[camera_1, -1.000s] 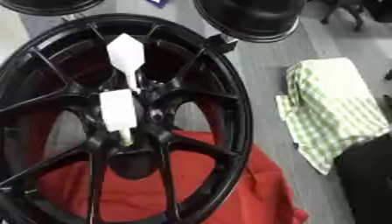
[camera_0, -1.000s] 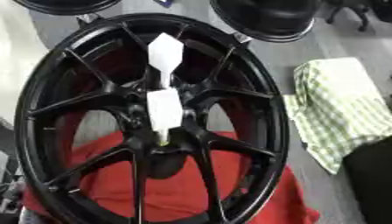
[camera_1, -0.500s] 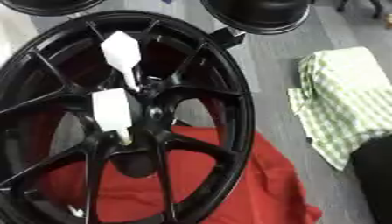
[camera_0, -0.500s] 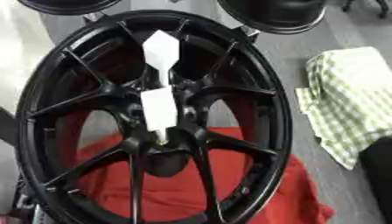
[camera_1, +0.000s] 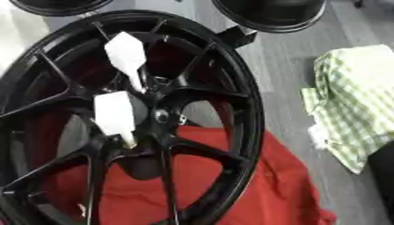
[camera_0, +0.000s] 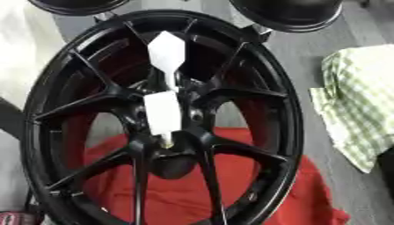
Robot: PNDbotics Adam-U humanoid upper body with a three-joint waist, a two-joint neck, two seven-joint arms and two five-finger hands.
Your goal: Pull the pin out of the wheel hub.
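Black wheel (camera_0: 258,110) lies on red cloth (camera_0: 254,193). Two white pins stand in middle of wheel: upper pin (camera_0: 167,48) and lower pin (camera_0: 162,113), close together. Neither lies out loose, so pulling job looks not done. No robot hand shows in either view, so cannot tell fingers or how near they are to pins. Checked cloth (camera_0: 358,105) lies off to side.

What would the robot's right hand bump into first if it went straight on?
Cannot tell: no hand shows in either view. Only the black wheel with two white pins at its hub fills the middle.
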